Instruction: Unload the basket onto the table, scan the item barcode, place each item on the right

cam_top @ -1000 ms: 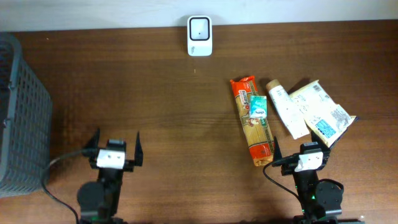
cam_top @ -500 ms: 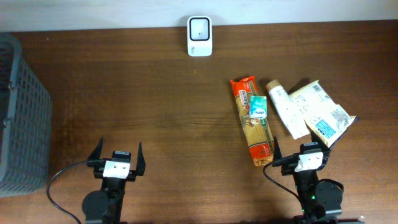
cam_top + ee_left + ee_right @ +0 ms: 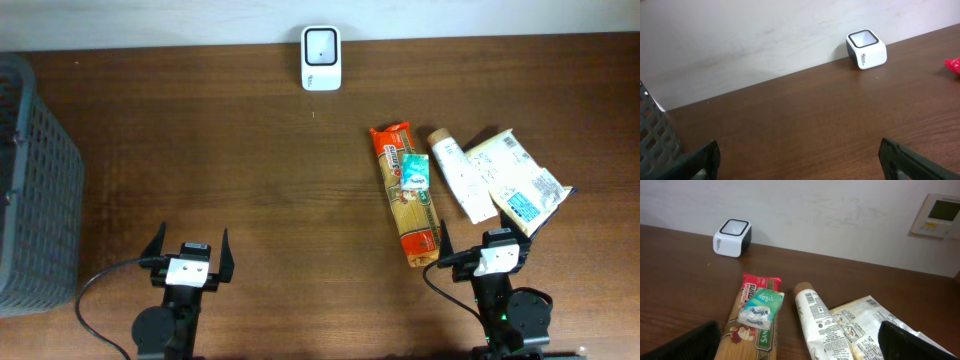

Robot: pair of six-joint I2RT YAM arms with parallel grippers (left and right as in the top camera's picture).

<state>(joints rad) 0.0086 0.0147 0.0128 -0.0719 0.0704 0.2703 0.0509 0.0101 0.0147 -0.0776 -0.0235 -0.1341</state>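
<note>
Our left claw and right claw both stand wide apart, empty. The teal tissue pack lies on the spaghetti packet, ahead of the right claw. It is probably light, soft and slick, so we'd pinch its long sides gently.

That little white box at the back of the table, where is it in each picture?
Overhead: white box top centre, at the table's far edge.
Left wrist: the box upper right, by the wall.
Right wrist: the box upper left, by the wall.
Shared landmark: red pasta packet, to the box's right.
</note>
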